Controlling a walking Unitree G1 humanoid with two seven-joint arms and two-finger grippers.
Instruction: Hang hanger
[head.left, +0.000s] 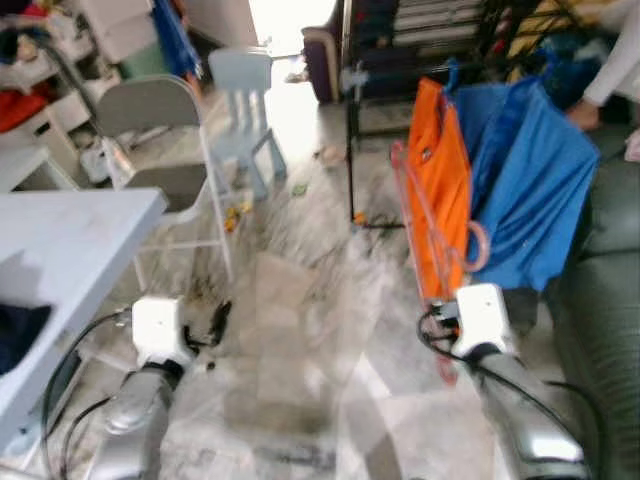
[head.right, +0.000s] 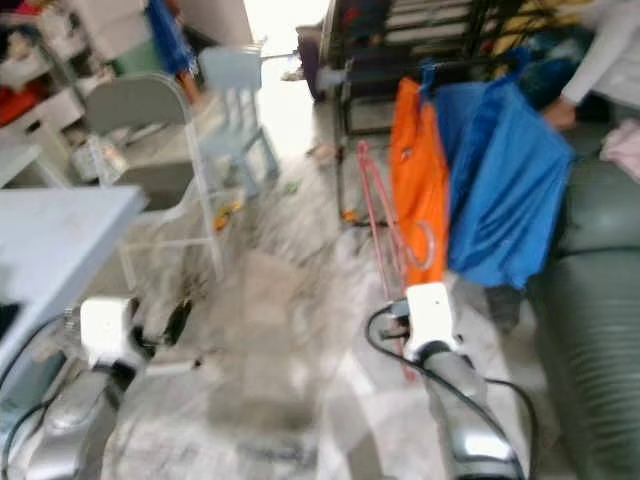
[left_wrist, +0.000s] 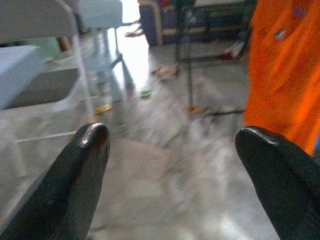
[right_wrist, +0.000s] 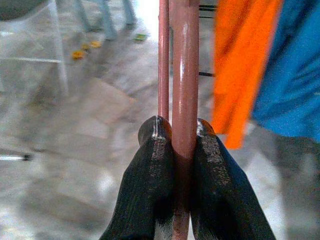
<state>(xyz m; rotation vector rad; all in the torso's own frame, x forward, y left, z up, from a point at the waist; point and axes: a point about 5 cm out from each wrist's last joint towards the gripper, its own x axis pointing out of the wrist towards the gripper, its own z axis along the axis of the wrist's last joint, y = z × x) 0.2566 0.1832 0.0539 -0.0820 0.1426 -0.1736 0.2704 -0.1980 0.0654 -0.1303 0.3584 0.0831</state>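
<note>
Currently one pink hanger (right_wrist: 184, 75) is clamped between my right jaws (right_wrist: 179, 131), its rod running straight out ahead of them. Step in hand, I judge: carrying it toward the black rack (head.left: 352, 140) ahead. Next move calls for lifting its hook over the rail. My left jaws (left_wrist: 172, 145) stand wide, holding nothing. Beyond the hanger: one orange garment (head.left: 437, 180), one blue garment (head.left: 530, 190). Two chairs (head.left: 160, 120) off beyond the left jaws.
</note>
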